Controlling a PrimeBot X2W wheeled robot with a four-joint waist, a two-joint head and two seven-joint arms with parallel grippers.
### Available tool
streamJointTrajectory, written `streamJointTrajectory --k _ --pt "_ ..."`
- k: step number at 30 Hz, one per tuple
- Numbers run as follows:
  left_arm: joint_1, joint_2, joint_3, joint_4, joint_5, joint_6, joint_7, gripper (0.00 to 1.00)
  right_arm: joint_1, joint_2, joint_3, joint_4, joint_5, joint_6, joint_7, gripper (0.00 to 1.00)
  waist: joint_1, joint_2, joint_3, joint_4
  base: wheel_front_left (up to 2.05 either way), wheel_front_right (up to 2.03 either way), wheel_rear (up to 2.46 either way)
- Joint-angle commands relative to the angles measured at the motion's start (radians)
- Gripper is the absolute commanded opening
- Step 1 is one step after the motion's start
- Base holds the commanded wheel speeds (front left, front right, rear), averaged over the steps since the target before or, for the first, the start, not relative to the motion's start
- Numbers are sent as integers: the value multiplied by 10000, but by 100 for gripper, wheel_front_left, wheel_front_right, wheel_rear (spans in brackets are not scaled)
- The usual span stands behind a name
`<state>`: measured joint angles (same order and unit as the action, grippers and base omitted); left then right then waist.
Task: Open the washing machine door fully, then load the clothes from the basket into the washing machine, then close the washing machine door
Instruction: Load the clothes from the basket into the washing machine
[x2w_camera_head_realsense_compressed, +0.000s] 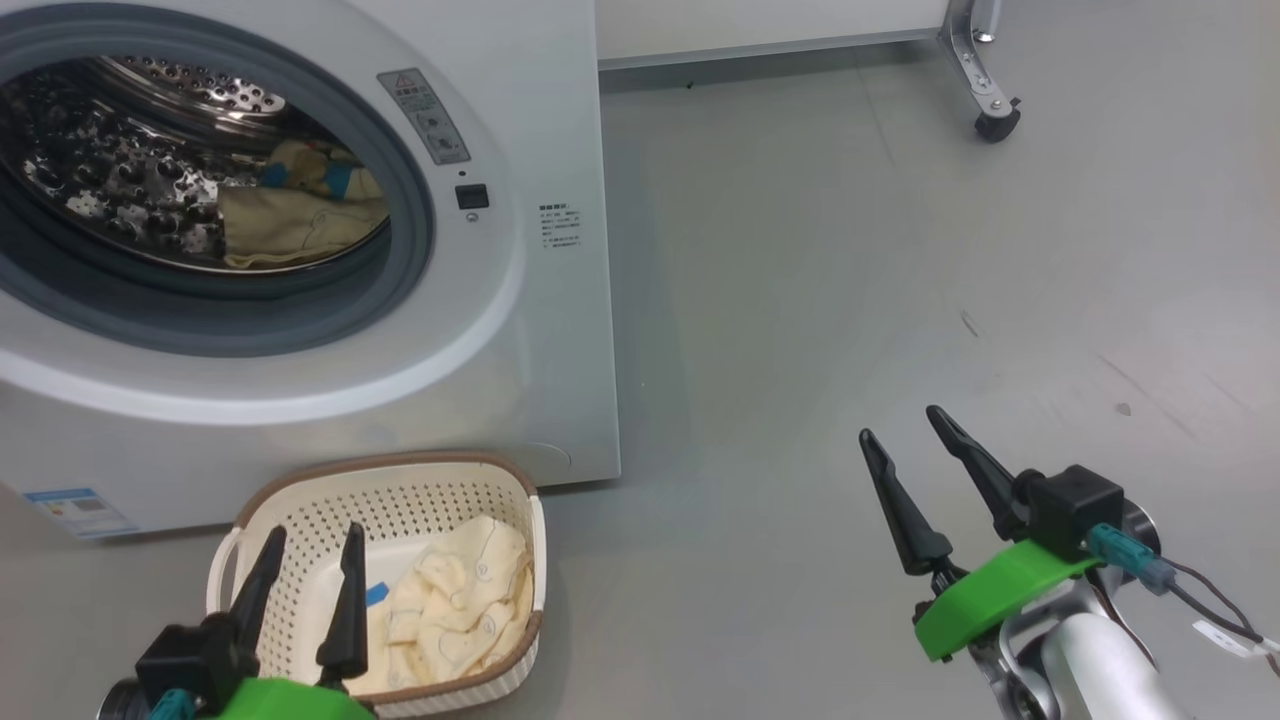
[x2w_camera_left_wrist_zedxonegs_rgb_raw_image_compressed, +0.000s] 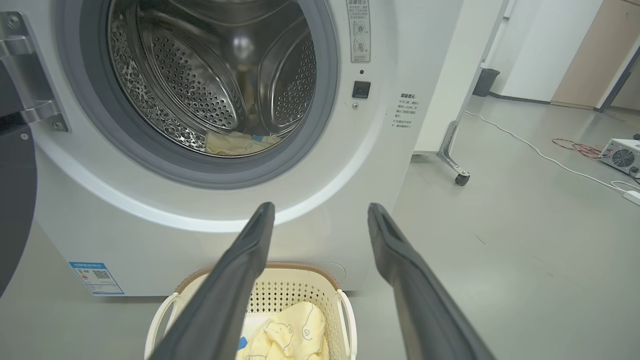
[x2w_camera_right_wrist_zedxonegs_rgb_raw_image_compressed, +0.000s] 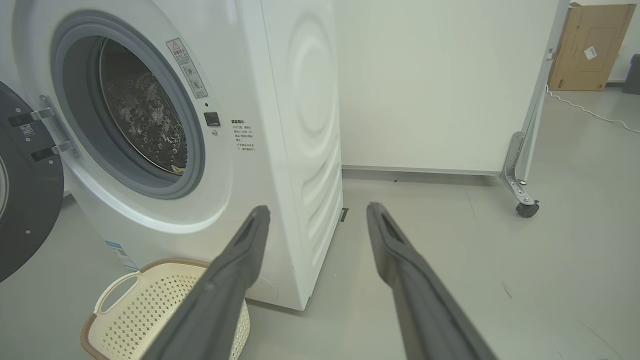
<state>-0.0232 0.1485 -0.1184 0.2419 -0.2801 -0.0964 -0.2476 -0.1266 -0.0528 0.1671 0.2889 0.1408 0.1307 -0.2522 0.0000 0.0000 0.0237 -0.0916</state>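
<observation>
The smooth grey floor (x2w_camera_head_realsense_compressed: 850, 300), faintly scuffed, carries the washing machine (x2w_camera_head_realsense_compressed: 540, 330). The basket (x2w_camera_head_realsense_compressed: 300, 500) sits on the floor just in front of the machine, below the round opening. Behind the machine stands a white panel (x2w_camera_right_wrist_zedxonegs_rgb_raw_image_compressed: 425, 85) on a metal foot with a black caster (x2w_camera_head_realsense_compressed: 997, 125). Further back, the left wrist view shows a white cable (x2w_camera_left_wrist_zedxonegs_rgb_raw_image_compressed: 525, 145) trailing over the floor, a small grey device (x2w_camera_left_wrist_zedxonegs_rgb_raw_image_compressed: 620, 155) and a dark bin (x2w_camera_left_wrist_zedxonegs_rgb_raw_image_compressed: 486, 81). The right wrist view shows a cardboard box (x2w_camera_right_wrist_zedxonegs_rgb_raw_image_compressed: 585, 47).

The washing machine door (x2w_camera_right_wrist_zedxonegs_rgb_raw_image_compressed: 25, 200) hangs open at the left of both wrist views. The frame edge cuts it off, so only its dark curved rim and metal hinge (x2w_camera_left_wrist_zedxonegs_rgb_raw_image_compressed: 30, 75) can be made out. Some clothes (x2w_camera_head_realsense_compressed: 300, 215) lie low in the drum (x2w_camera_left_wrist_zedxonegs_rgb_raw_image_compressed: 200, 85), partly hidden behind the grey seal (x2w_camera_head_realsense_compressed: 400, 290). A crumpled heap of clothes (x2w_camera_head_realsense_compressed: 450, 600) fills the basket's right half.

The drum is shiny perforated steel and the seal is matt rubber. The basket is cream plastic with dotted walls, a brown woven-look rim and white handles. The fabric is soft pale yellow with blue patches and line-drawn bears.

The left tool (x2w_camera_head_realsense_compressed: 313, 530) hangs over the basket, spread wide and empty. The right tool (x2w_camera_head_realsense_compressed: 900, 422) is poised over bare floor well to the right of the machine, also wide and empty.
</observation>
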Motion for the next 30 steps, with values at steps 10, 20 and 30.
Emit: streamJointTrajectory --k 10,20,30 --pt "-928 79 312 86 202 -139 -141 100 -489 26 -70 -208 -171 0 -95 100 0 0 1128 25 0 0 0" --pt "-2346 257 -104 1179 171 -269 -141 100 -1173 26 -175 -538 -284 0 -95 100 0 0 3432 -9 0 0 0" --pt "-5050 884 -1165 4164 73 -337 -98 100 -1815 26 -253 -969 -404 0 -95 100 0 0 5839 -335 0 0 0"
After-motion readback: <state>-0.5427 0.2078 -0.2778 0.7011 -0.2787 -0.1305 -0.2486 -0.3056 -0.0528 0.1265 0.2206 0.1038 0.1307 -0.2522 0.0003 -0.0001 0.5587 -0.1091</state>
